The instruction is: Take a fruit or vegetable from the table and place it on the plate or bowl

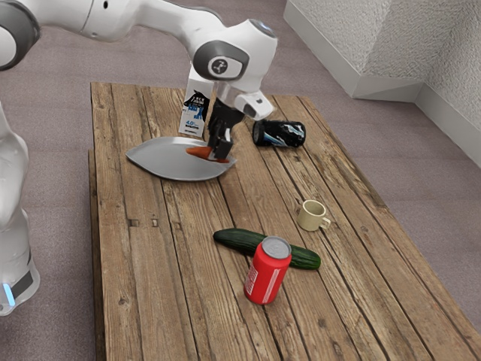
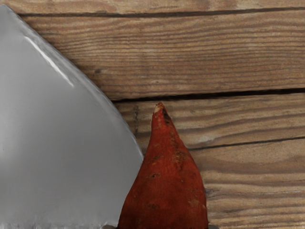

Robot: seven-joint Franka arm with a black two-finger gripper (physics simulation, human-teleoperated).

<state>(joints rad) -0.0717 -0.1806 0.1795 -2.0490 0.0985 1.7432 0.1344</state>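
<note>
Claw (image 1: 220,156) is down at the rim of the grey plate (image 1: 161,162), clamped on a sweet potato (image 1: 200,152). The potato sits low over the plate's edge, on the exterior view's right side; can't tell if it touches the plate. In the wrist view, its tapered tip (image 2: 164,186) pokes past the plate rim (image 2: 62,143) over bare desk (image 2: 228,57) planks.

Handling guess: stiff, dense, fairly heavy, rough skin so not slippery, not fragile. The tapered ends would likely slide out of a grip; the thick middle, across the short axis, is the place to hold. Let go here, it might tip off the rim, so further in looks safer.

Cucumber (image 1: 267,248), red can (image 1: 267,270) and mug (image 1: 312,216) are well apart. A dark can (image 1: 279,134) lies on its side nearby, and a carton (image 1: 195,113) stands just behind the plate.
</note>
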